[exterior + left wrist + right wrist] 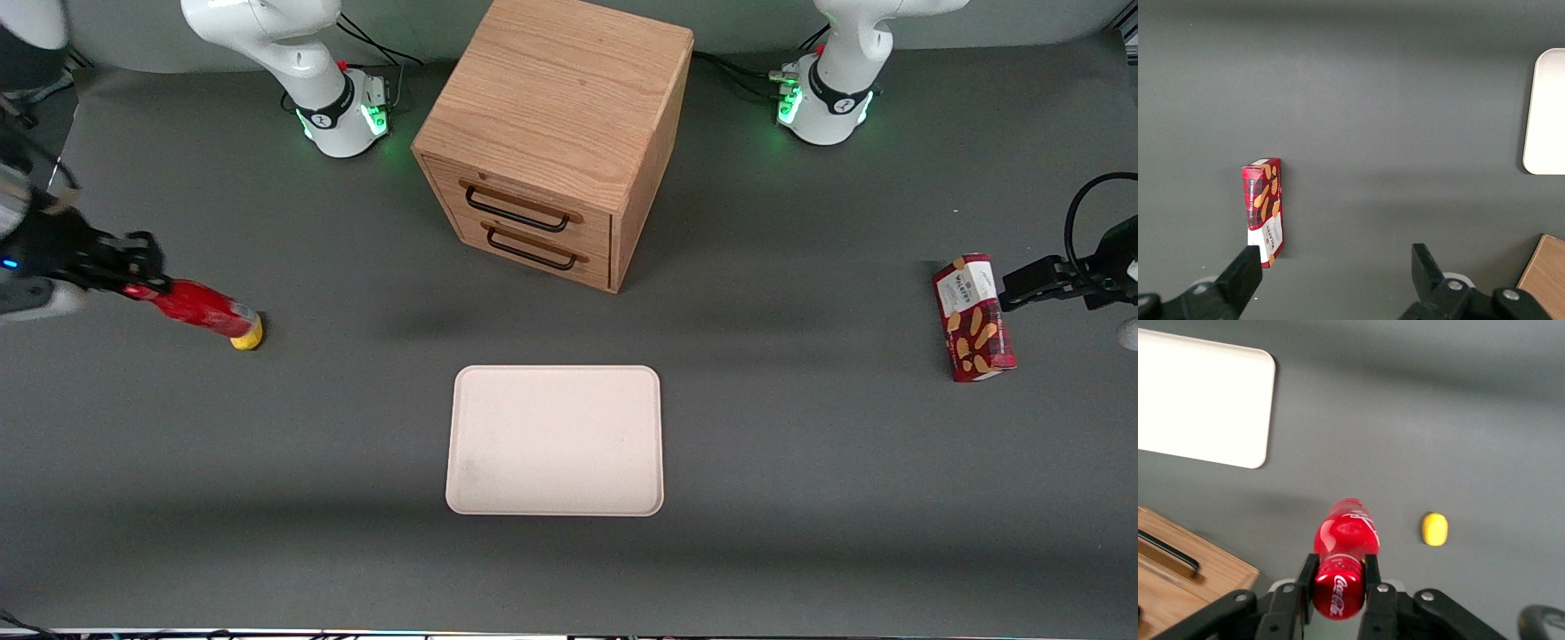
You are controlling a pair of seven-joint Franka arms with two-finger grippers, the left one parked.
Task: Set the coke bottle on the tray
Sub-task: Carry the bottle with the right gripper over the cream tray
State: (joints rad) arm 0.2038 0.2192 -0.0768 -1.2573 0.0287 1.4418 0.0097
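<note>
The coke bottle (196, 307) is all red and hangs tilted above the table at the working arm's end. My gripper (133, 271) is shut on its capped neck; in the right wrist view the gripper (1338, 577) has both fingers pressed against the red cap of the bottle (1346, 533). The cream tray (556, 440) lies flat near the table's middle, nearer the front camera than the cabinet, and holds nothing. It also shows in the right wrist view (1201, 400). The bottle is well away from the tray.
A small yellow lump (248, 335) lies on the table under the bottle's base, also seen in the right wrist view (1435, 529). A wooden two-drawer cabinet (556, 142) stands farther back. A red snack box (973, 317) lies toward the parked arm's end.
</note>
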